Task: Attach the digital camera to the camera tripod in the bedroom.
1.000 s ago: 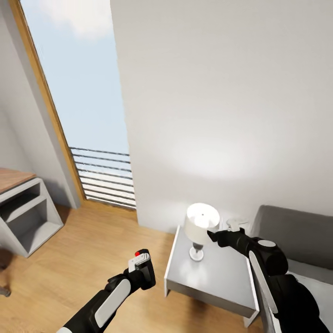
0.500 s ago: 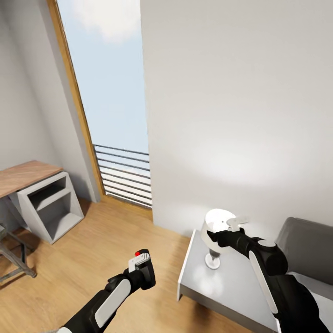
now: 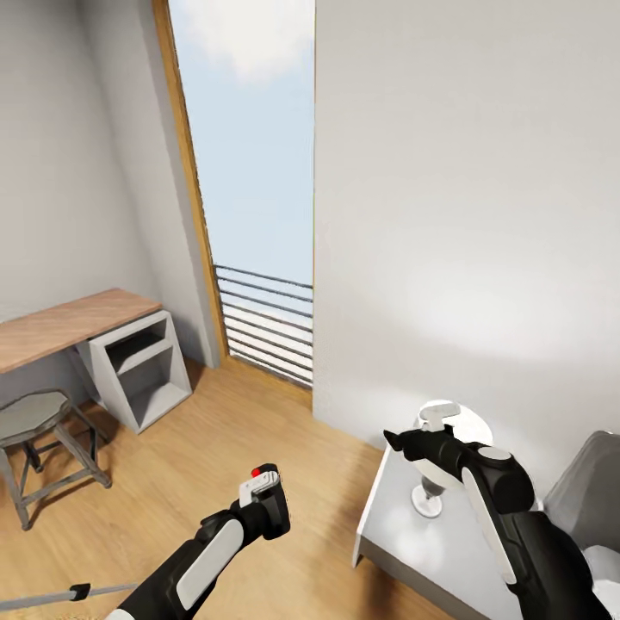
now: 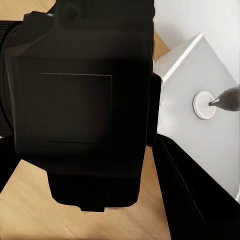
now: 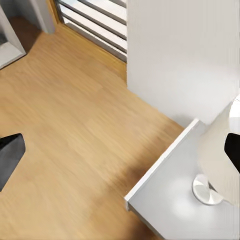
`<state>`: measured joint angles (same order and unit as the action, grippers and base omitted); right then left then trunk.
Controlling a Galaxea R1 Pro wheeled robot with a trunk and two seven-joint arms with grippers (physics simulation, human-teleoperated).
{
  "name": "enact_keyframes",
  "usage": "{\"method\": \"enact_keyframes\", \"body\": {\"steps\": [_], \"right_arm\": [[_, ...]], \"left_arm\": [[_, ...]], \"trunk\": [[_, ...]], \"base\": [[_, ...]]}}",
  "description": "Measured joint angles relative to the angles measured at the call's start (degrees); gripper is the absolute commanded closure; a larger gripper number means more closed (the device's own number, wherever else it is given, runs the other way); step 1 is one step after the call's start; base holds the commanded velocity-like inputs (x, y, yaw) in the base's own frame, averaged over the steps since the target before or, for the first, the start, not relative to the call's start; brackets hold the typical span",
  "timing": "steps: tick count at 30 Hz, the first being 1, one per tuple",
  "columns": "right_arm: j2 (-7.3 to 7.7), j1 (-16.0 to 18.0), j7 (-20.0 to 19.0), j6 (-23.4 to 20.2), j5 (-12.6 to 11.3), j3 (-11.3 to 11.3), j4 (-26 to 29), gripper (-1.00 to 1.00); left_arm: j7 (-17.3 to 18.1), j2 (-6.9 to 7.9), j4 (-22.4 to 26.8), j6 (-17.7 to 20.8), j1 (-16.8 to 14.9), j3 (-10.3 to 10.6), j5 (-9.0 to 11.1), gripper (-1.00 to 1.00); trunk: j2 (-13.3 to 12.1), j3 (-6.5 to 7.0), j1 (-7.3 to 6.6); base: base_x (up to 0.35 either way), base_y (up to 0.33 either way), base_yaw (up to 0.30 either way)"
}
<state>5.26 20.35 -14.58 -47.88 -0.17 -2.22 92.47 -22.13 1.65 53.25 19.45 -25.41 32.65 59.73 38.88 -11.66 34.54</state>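
We see a wood-topped desk [image 3: 65, 323] against the left wall, with a grey octagonal metal stool [image 3: 34, 418] in front of it and a white cube shelf [image 3: 142, 370] under its right end. Low at the left edge a thin silver rod with a black joint [image 3: 77, 592] lies across the floor; we cannot tell what it belongs to. Bare light wood floor [image 3: 232, 430] runs from the stool to the tall wood-framed window [image 3: 250, 172] with its dark horizontal rails.

Our left gripper [image 3: 263, 504] is clamped on the digital camera [image 3: 265, 498], a chunky black body with a red round button on top, held over open floor; from the left wrist its dark back [image 4: 80, 105] looms close.

In front of the plain white wall, a white nightstand [image 3: 405, 538] carries a lamp [image 3: 435, 456] with a round base and pale shade. Our right gripper [image 3: 435, 419] hovers just beside the shade; we cannot tell whether it is open. A grey bed frame [image 3: 590, 482] sits at the far right.
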Motion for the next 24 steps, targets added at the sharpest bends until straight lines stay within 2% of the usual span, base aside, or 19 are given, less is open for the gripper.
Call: {"method": "enact_keyframes", "body": {"steps": [8, 24], "right_arm": [[0.04, 0.0, 0.0, 0.0, 0.0, -1.0, 0.0, -1.0], [0.05, 0.0, 0.0, 0.0, 0.0, -1.3, 0.0, -1.0]], "left_arm": [[0.0, 0.03, 0.0, 0.0, 0.0, 0.0, 0.0, 1.0], [0.0, -0.03, 0.0, 0.0, 0.0, 0.0, -0.1, 1.0]], "trunk": [[0.0, 0.0, -0.02], [0.0, 0.0, -0.02]], "base": [[0.213, 0.0, 0.274], [0.309, -0.003, 0.275]]}}
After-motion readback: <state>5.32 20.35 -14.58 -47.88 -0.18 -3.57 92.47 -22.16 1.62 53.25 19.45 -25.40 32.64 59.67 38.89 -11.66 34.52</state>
